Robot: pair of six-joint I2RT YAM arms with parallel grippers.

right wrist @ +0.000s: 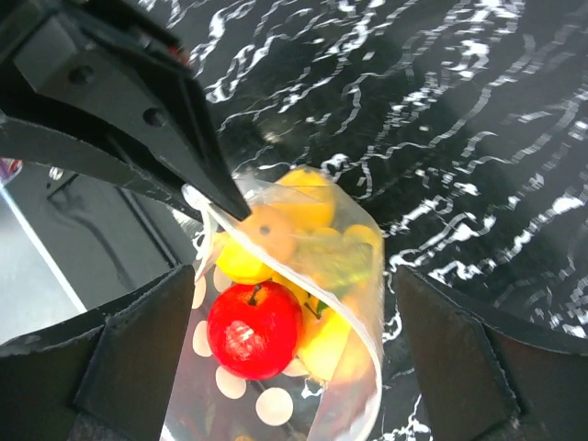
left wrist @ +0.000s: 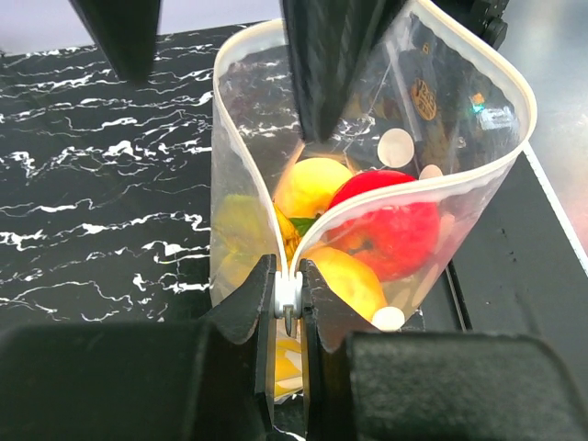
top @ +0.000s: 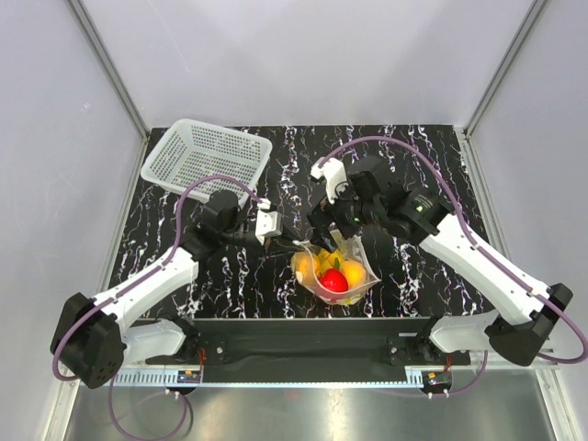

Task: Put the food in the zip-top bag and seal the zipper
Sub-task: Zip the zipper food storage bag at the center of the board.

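The clear zip-top bag (top: 338, 268) stands on the black marble table with its mouth open in a loop. Inside lie the red fruit (top: 335, 280), an orange fruit (right wrist: 271, 230) and yellow pieces (left wrist: 312, 184); I cannot tell the bananas apart. My left gripper (left wrist: 288, 276) is shut on the white slider (left wrist: 288, 296) at the near end of the zipper (left wrist: 432, 186). In the top view, the left gripper (top: 278, 235) sits at the bag's left corner. My right gripper (right wrist: 294, 358) is open wide, straddling the bag mouth above the red fruit (right wrist: 254, 329) without touching it.
A white perforated basket (top: 207, 156) lies tilted at the back left of the table. The black rail of the arm mount (top: 312, 333) runs just in front of the bag. Grey walls close in both sides.
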